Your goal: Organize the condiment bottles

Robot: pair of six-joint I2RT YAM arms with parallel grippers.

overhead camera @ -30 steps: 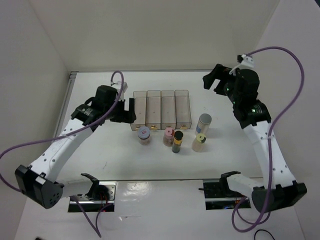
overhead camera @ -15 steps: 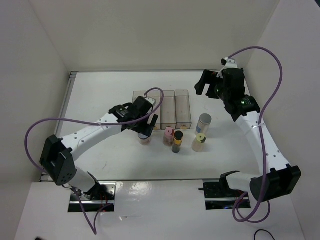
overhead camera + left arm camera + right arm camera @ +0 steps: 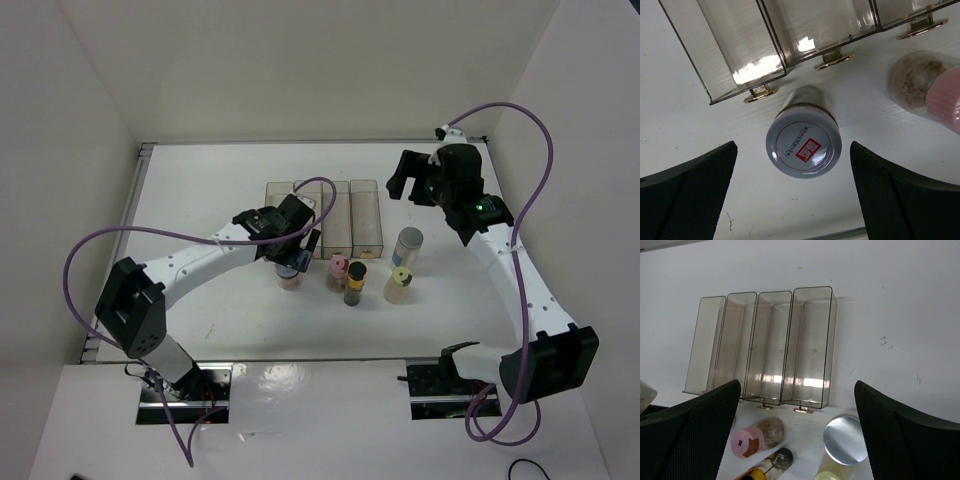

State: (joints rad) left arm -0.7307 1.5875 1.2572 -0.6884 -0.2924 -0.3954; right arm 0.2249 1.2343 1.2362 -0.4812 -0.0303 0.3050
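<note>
Since 1 s ago the left gripper (image 3: 292,258) has swung in from the tray's end to sit right over the jar with the grey-lavender lid (image 3: 803,145), and the right gripper (image 3: 408,176) has edged toward the tray (image 3: 325,212). Its left fingers (image 3: 690,195) are spread wide with that jar between and just under them, clear of both, so nothing is held. The jar stands upright, long axis vertical, lid facing straight up at the wrist camera. From above, the gripper covers part of it.

The right gripper is also wide open and empty. The tray lies just to its left and below, long slots running away from the arms.

Near the tray's front end stand the other 4 jars, all upright, lids up:
- the tall jar with the grey lid (image 3: 842,440)
- the pink-lidded jar (image 3: 747,442)
- the dark jar with the gold cap (image 3: 355,282)
- the pale jar with the yellow-green lid (image 3: 399,283)

The pink and dark jars seem to touch, though the overhead view is coarse. The right wrist view cuts the last 2 off at its bottom edge, and the left wrist view clips the pink-lidded jar at its right edge.
</note>
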